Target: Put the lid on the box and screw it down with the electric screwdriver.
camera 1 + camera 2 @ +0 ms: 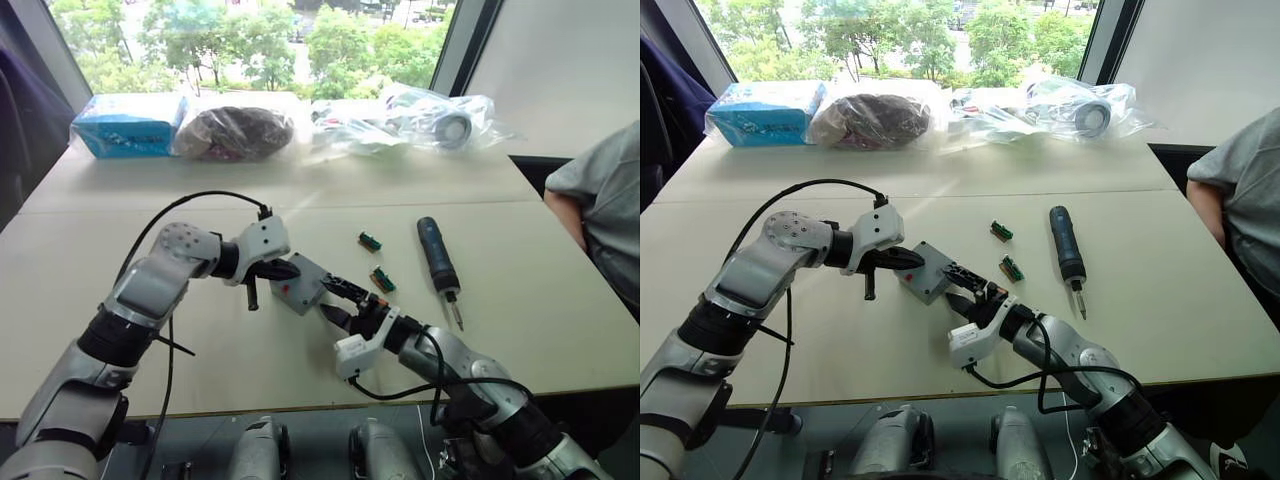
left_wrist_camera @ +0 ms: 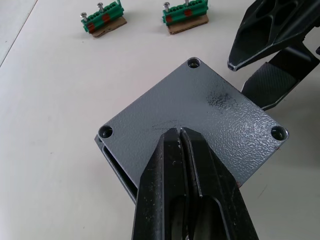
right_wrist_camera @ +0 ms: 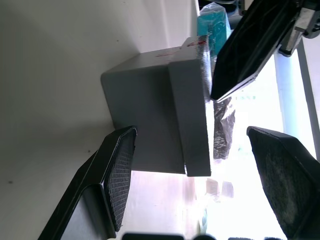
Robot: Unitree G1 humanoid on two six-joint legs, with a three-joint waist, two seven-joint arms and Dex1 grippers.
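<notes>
The lid is on the box now, sitting flat on top with its corner holes showing and no screw heads in the ones that can be seen. So the first half looks done, the screwing-down not yet begun.

The left gripper has its two fingers pinched together, tips resting right on the lid's face, nothing held between them — it reads as pressing the lid down. The right gripper is spread wide, one finger just beside the box wall, the other out past the lid's top face, the box sitting between them and not squeezed.

The electric screwdriver lies untouched on the tabletop, well beyond the right gripper's fingers, out to the far side of them. Two small green screw holders sit near the box, ahead of the left fingertips, screws standing in them.

What's left, by my reckoning: pick up the screwdriver, get the screws into the corners, and drive them home.
</notes>
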